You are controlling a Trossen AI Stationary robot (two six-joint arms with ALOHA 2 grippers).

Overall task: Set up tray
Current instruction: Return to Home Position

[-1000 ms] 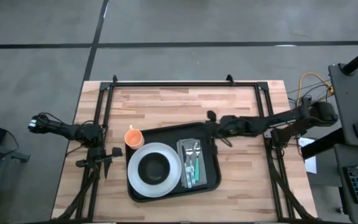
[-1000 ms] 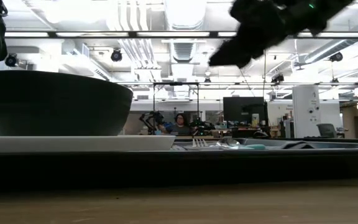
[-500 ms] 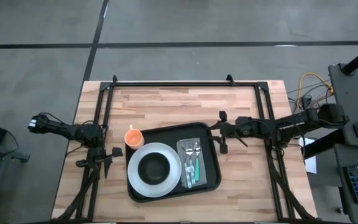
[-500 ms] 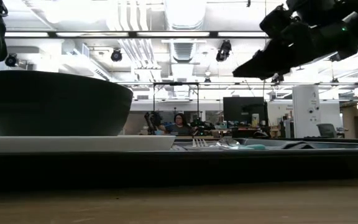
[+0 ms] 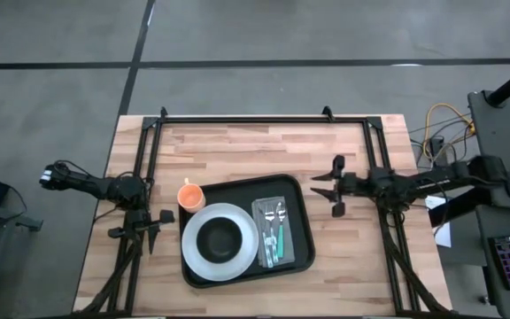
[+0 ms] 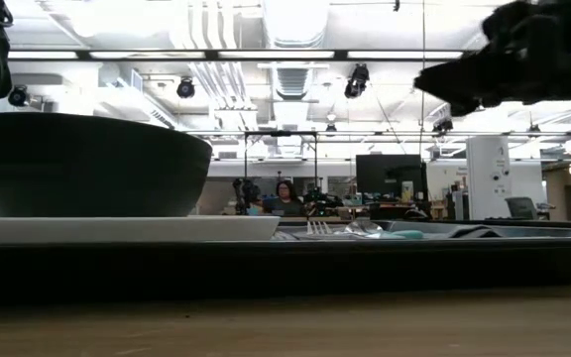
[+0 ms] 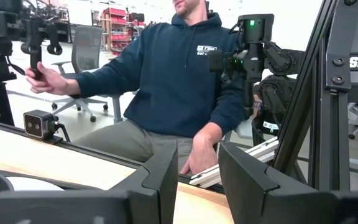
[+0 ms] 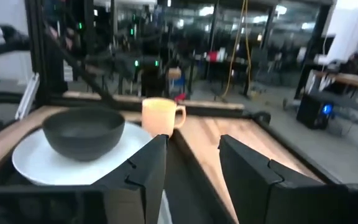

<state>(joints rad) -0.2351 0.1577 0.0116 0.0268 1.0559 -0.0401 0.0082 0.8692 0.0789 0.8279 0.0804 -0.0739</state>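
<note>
The black tray (image 5: pixel 301 252) lies on the middle of the wooden table. On it a dark bowl (image 5: pixel 220 237) sits on a white plate (image 5: pixel 237 261). Cutlery (image 5: pixel 274 229) rests on a grey napkin beside the plate. An orange cup (image 5: pixel 190 196) stands at the tray's far left corner; whether it is on the rim or on the table I cannot tell. My right gripper (image 5: pixel 335 188) is open and hovers just right of the tray, facing the bowl (image 8: pixel 82 130) and cup (image 8: pixel 160 113). My left gripper (image 5: pixel 155 229) is open and waits left of the tray.
A black metal frame (image 5: pixel 264 120) runs along the table's far, left and right sides. Bare wood lies between the tray and the far edge. A person in a dark blue hoodie (image 7: pixel 173 74) sits beyond the table in the left wrist view.
My right gripper has drawn back from above the tray's far right corner toward the table's right edge, staying raised and open. It now stands clear of the tray. The tray, plate, bowl, cup and cutlery have not moved.
</note>
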